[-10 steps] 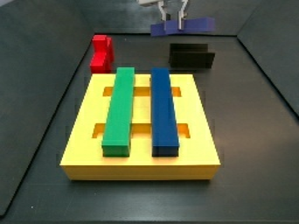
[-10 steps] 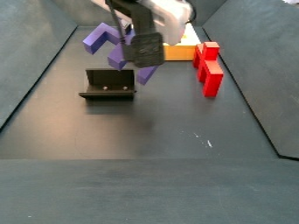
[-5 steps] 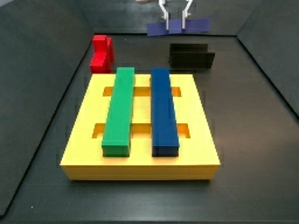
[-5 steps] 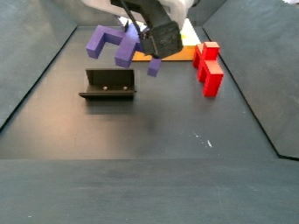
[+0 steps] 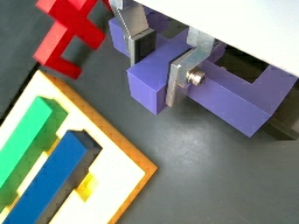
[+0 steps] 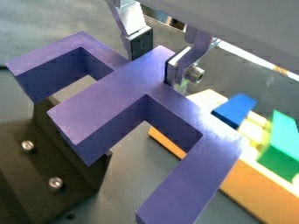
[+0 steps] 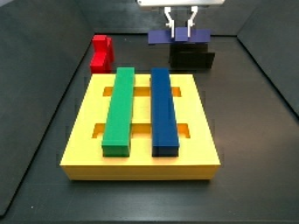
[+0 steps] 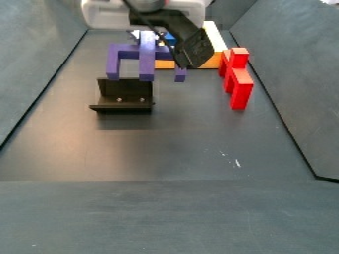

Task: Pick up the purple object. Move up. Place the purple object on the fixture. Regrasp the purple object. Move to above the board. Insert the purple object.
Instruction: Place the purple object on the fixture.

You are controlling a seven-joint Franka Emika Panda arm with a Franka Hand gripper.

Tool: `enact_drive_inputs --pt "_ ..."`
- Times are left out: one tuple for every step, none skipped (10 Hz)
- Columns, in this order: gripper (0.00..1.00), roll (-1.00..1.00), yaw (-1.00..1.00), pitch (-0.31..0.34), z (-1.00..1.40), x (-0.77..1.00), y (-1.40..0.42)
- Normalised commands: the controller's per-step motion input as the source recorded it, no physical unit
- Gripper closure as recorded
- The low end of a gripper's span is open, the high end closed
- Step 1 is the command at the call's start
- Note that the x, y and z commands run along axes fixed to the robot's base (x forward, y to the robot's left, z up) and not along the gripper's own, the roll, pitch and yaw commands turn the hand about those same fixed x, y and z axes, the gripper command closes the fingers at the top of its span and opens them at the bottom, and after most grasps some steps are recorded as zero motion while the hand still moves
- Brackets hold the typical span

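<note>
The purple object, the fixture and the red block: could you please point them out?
purple object (image 6: 128,96): wrist view, central top face.
fixture (image 8: 122,97): side view, front wall.
red block (image 7: 100,52): side view, its side face.

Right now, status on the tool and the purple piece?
Tool shut on purple object, right over the fixture. Board and red block stand clear.

light: even, diffuse, no hard shadows | glare: pale sheen on dark floor toward the near side view edge | gripper: fingers sharp in both wrist views, arm housing overexposed | side views: low-res, soft
</note>
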Motion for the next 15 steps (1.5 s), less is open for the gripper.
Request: enact_drive_inputs --pt "1.00 -0.65 0.11 0.377 -0.05 0.58 0.13" --pt "1.00 -0.62 0.09 0.360 0.00 0.61 0.19" --pt "1.00 -0.51 0.03 0.349 0.00 0.69 0.27" --pt "1.00 -0.59 0.00 0.320 0.00 0.73 0.28" --pt "1.00 -0.57 0.00 0.309 -0.02 0.73 0.26" --pt "1.00 -0.43 0.02 0.306 -0.05 0.66 0.15" --pt "1.00 -0.25 0.00 0.103 -0.31 0.50 0.00" --pt "1.00 -0.20 -0.16 0.009 -0.34 0.51 0.02" --pt "1.00 -0.21 -0.25 0.149 -0.18 0.66 0.18" --pt "1.00 -0.29 -0.33 0.217 -0.05 0.59 0.28" --pt "1.00 -0.36 -0.13 0.180 0.00 0.38 0.33" --pt "1.00 -0.45 -0.14 0.174 0.00 0.51 0.33" --pt "1.00 -0.47 -0.07 0.171 0.00 0.60 0.26" --pt "1.00 -0.36 -0.05 0.060 -0.20 0.52 0.13" --pt "1.00 0.00 -0.05 0.037 -0.38 0.51 -0.01"
